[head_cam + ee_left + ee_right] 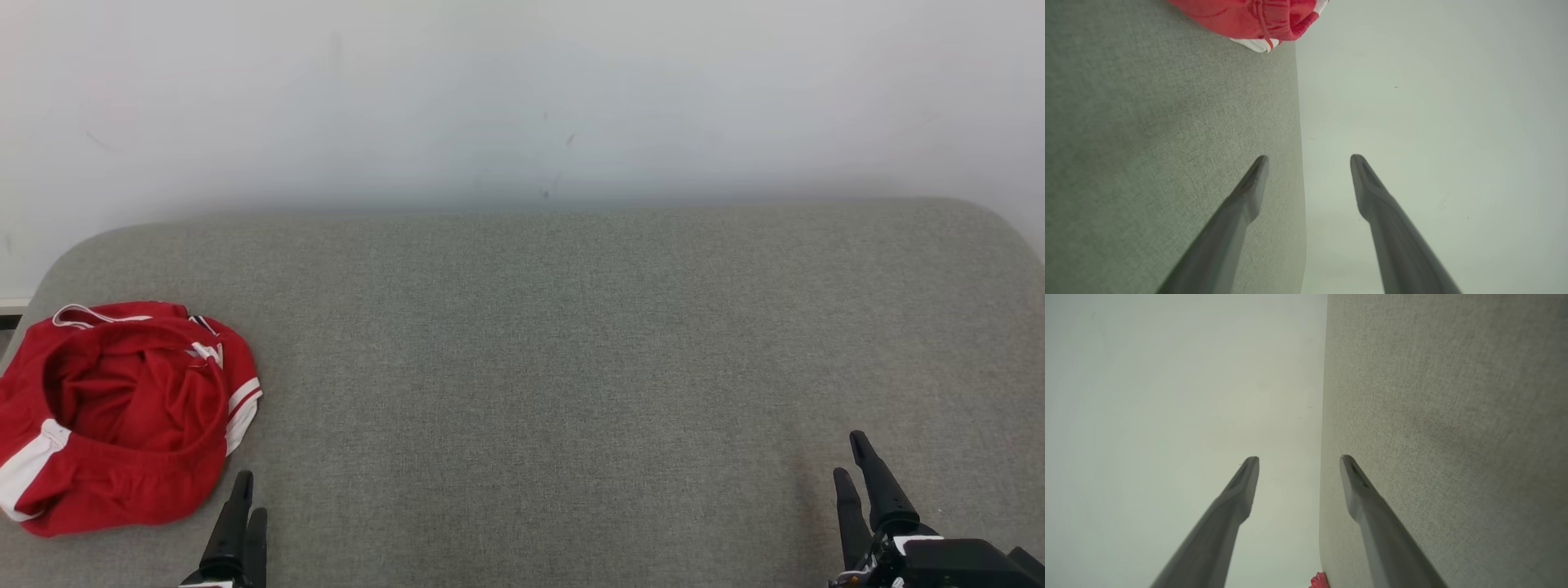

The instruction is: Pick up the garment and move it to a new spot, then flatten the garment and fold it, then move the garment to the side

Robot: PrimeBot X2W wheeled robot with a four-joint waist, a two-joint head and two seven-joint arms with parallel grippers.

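Observation:
The garment (122, 416), red with white trim, lies crumpled in a heap at the left end of the grey fabric surface (571, 367). My left gripper (251, 492) is just right of its near edge, apart from it, open and empty. In the left wrist view the garment (1249, 16) sits at the top, far beyond the open left gripper (1308, 157). My right gripper (847, 453) hovers low at the near right, open with nothing between its fingers. In the right wrist view the open right gripper (1298, 458) points past the surface edge, and a sliver of the garment (1318, 581) shows at the bottom.
A plain white wall (522, 98) rises behind the grey surface. The surface has rounded far corners (980, 216), and its left edge runs close beside the garment. A wide bare stretch of grey fabric lies between the two grippers.

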